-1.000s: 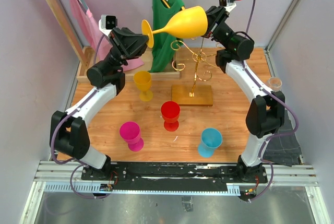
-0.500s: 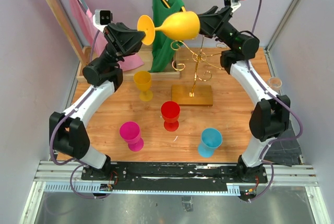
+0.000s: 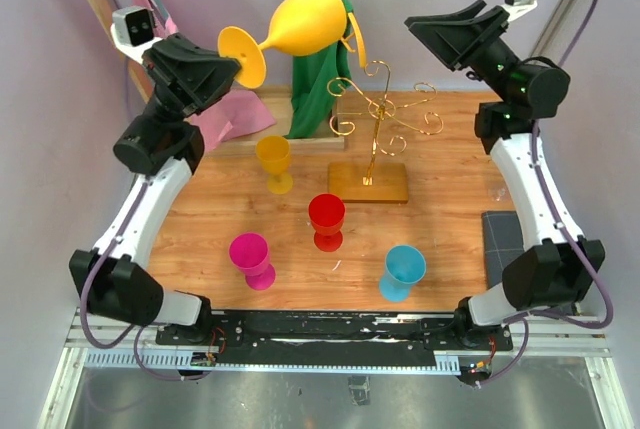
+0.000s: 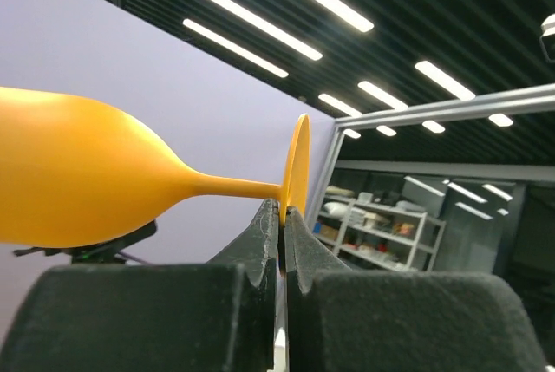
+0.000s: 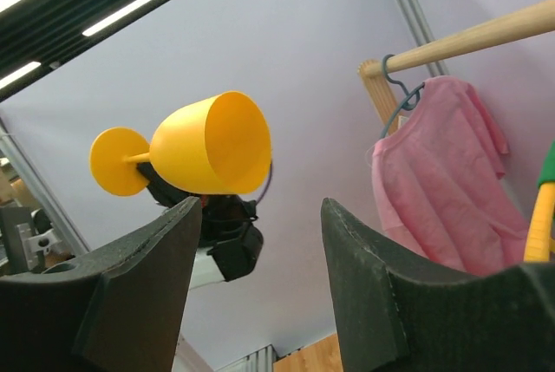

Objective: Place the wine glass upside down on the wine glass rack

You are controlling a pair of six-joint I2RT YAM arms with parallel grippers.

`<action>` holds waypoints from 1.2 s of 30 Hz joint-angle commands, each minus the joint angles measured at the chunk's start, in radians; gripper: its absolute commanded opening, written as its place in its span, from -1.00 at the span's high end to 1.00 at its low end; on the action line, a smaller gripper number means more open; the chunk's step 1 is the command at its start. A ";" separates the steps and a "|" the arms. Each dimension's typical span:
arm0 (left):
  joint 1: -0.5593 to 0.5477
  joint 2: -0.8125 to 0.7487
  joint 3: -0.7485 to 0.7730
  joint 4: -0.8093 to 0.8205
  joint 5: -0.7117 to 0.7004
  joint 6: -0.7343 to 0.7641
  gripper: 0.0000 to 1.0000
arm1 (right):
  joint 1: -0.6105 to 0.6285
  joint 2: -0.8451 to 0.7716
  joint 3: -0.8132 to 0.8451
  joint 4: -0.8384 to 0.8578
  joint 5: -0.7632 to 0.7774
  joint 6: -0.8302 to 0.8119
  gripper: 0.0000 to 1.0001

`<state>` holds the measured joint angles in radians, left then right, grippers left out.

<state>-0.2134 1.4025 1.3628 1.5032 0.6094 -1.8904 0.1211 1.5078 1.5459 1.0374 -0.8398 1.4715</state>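
A yellow wine glass hangs on its side high over the back of the table, its foot pinched edge-on in my left gripper, which is shut on it. The left wrist view shows the foot clamped between the black fingers, stem and bowl stretching left. My right gripper stands open and empty, well to the right of the glass; through its wrist view the glass floats beyond the left finger. The gold wine glass rack stands below on its flat base.
Yellow, red, pink and blue cups stand on the wooden table. A wooden clothes frame with a pink shirt and a green garment stands at the back.
My right gripper let go of the bowl, opened and pulled away to the right and up. The left gripper shut on the foot and carried the glass left and higher.
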 commanded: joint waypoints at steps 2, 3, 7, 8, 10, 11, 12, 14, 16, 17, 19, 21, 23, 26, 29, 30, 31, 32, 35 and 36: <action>0.064 -0.123 0.002 -0.235 0.074 0.192 0.99 | -0.045 -0.107 -0.019 -0.241 -0.033 -0.227 -0.18; 0.078 -0.138 -0.003 -0.297 0.081 0.223 0.99 | -0.047 -0.130 -0.018 -0.298 -0.030 -0.273 -0.18; 0.129 -0.180 -0.007 -0.562 0.101 0.341 0.99 | -0.048 -0.223 0.000 -0.530 0.005 -0.487 -0.22; 0.135 -0.191 -0.003 -0.674 0.101 0.394 0.99 | -0.048 -0.238 0.006 -0.576 0.013 -0.522 -0.22; 0.137 -0.211 0.016 -0.884 0.077 0.515 0.99 | -0.049 -0.262 0.019 -0.660 0.028 -0.582 -0.22; 0.137 -0.216 0.023 -0.961 0.062 0.586 0.99 | -0.049 -0.272 0.027 -0.700 0.037 -0.609 -0.22; 0.137 -0.221 0.026 -1.030 0.047 0.626 0.99 | -0.049 -0.281 0.034 -0.736 0.047 -0.635 -0.22; 0.137 -0.217 0.033 -1.141 0.021 0.684 0.99 | -0.050 -0.301 0.035 -0.788 0.068 -0.675 -0.22; 0.137 -0.207 0.032 -1.223 -0.003 0.722 0.99 | -0.049 -0.322 0.033 -0.827 0.091 -0.704 -0.23; 0.137 -0.198 0.030 -1.265 -0.017 0.738 0.99 | -0.049 -0.330 0.032 -0.843 0.098 -0.718 -0.23; 0.137 -0.181 0.032 -1.350 -0.044 0.770 0.99 | -0.050 -0.345 0.030 -0.864 0.107 -0.738 -0.23; 0.137 -0.164 0.029 -1.399 -0.057 0.790 1.00 | -0.049 -0.356 0.030 -0.891 0.115 -0.760 -0.23; 0.135 -0.148 0.027 -1.419 -0.062 0.798 0.99 | -0.049 -0.366 0.026 -0.902 0.119 -0.773 -0.23; 0.114 -0.121 0.038 -1.440 -0.058 0.813 0.99 | -0.049 -0.374 0.022 -0.911 0.122 -0.783 -0.24; 0.076 -0.086 0.052 -1.501 -0.058 0.839 0.99 | -0.049 -0.373 0.023 -0.921 0.124 -0.786 -0.24; 0.064 -0.076 0.049 -1.503 -0.052 0.841 0.99 | -0.049 -0.373 0.022 -0.922 0.124 -0.786 -0.24; 0.053 -0.063 0.043 -1.504 -0.048 0.841 0.99 | -0.049 -0.373 0.022 -0.922 0.125 -0.786 -0.24; 0.041 -0.055 0.039 -1.506 -0.049 0.841 0.99 | -0.049 -0.373 0.022 -0.924 0.125 -0.788 -0.24; 0.004 -0.029 0.035 -1.506 -0.048 0.842 1.00 | -0.049 -0.373 0.019 -0.925 0.126 -0.790 -0.24; -0.007 -0.021 0.038 -1.508 -0.048 0.842 1.00 | -0.049 -0.371 0.017 -0.926 0.127 -0.790 -0.24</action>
<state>-0.1825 1.3602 1.3746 0.0040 0.5510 -1.0725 0.0845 1.1496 1.5566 0.1062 -0.7284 0.7029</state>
